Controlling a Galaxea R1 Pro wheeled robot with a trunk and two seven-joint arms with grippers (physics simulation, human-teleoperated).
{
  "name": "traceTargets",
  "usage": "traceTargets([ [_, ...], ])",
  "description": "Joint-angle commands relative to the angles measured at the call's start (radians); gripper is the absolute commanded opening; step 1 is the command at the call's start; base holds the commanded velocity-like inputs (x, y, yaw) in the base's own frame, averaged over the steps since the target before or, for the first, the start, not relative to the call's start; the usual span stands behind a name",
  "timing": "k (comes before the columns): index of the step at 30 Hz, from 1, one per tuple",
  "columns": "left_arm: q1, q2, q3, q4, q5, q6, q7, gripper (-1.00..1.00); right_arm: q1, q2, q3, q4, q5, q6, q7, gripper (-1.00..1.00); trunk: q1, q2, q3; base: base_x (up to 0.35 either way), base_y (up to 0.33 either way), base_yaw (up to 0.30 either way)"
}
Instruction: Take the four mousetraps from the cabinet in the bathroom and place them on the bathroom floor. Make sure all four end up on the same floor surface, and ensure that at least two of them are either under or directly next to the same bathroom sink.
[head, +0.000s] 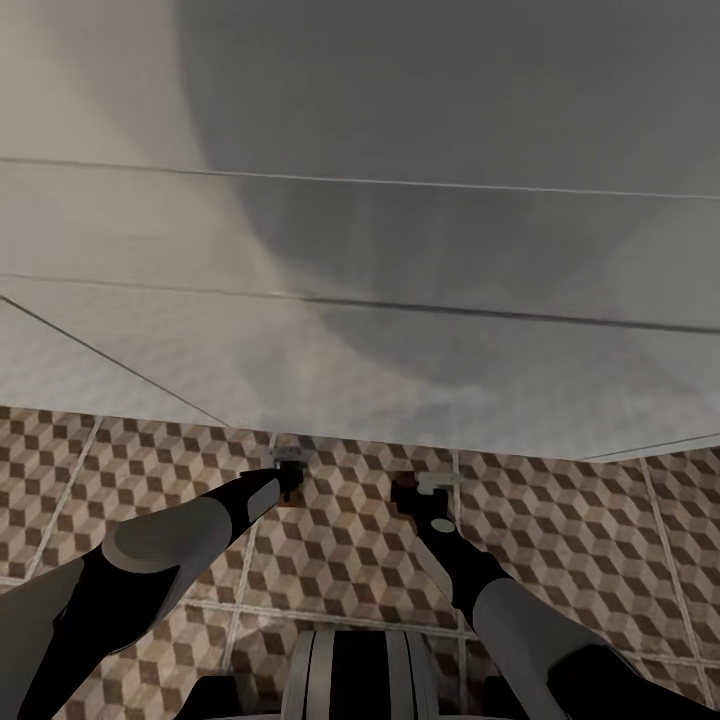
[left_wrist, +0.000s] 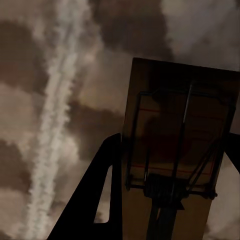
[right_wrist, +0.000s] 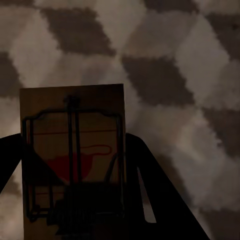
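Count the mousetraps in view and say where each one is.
2. One mousetrap sits in the left pincer, the other mousetrap in the right pincer, both over the bathroom floor. Others may be hidden.

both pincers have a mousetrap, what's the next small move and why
Probably lower both arms and let go. The left pincer holds a mousetrap, the right pincer another mousetrap, both over the cube-pattern bathroom floor, close to a white surface ahead. Whether that is the sink is unclear.

A tan wooden mousetrap (left_wrist: 177, 150) with dark wire bar is held in the left pincer (left_wrist: 170, 200); another (right_wrist: 72, 160), red-marked, in the right pincer (right_wrist: 75, 210), above the cube-patterned bathroom floor (head: 340, 540).
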Motion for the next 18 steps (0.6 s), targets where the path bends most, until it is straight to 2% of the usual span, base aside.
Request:
traceTargets([
  [1,-0.001,0.000,-0.007,-0.002,0.003,0.002,0.009,-1.00,-0.001,0.000,0.008,0.001,-0.014,-0.006,-0.004,-1.00,0.000,0.000,0.000,0.000,0.000,0.002],
  [11,-0.001,0.000,-0.008,-0.002,0.003,0.002,0.009,-1.00,0.001,0.000,0.008,0.000,-0.014,-0.006,0.001,-1.00,0.000,0.000,-0.001,0.000,0.000,0.000],
  [18,-0.001,0.000,-0.009,-0.002,0.003,0.002,0.009,-1.00,0.001,0.000,0.009,0.001,-0.012,-0.006,-0.002,-1.00,0.000,0.000,-0.009,0.000,0.000,0.000],
])
